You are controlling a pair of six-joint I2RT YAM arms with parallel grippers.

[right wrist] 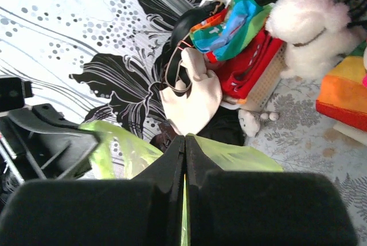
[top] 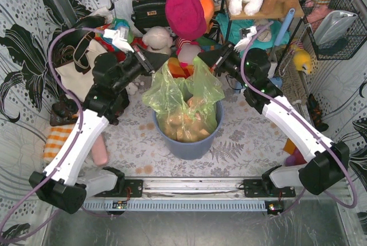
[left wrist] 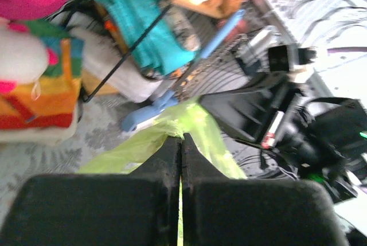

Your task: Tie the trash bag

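While the trash bag (top: 172, 88) sat in the blue bin (top: 192, 148), the left pincer (top: 160, 62) and right pincer (top: 207, 62) each clenched one top flap

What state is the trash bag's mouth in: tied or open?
Open, untied. Left end effector and right end effector pinch the trash bag's top edges apart above the bin.

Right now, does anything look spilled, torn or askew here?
Nothing stands out. The thin translucent lime-green trash bag sits inside the upright round blue-grey plastic bin, brownish waste contained; the left end effector and right end effector each pinch a top flap.
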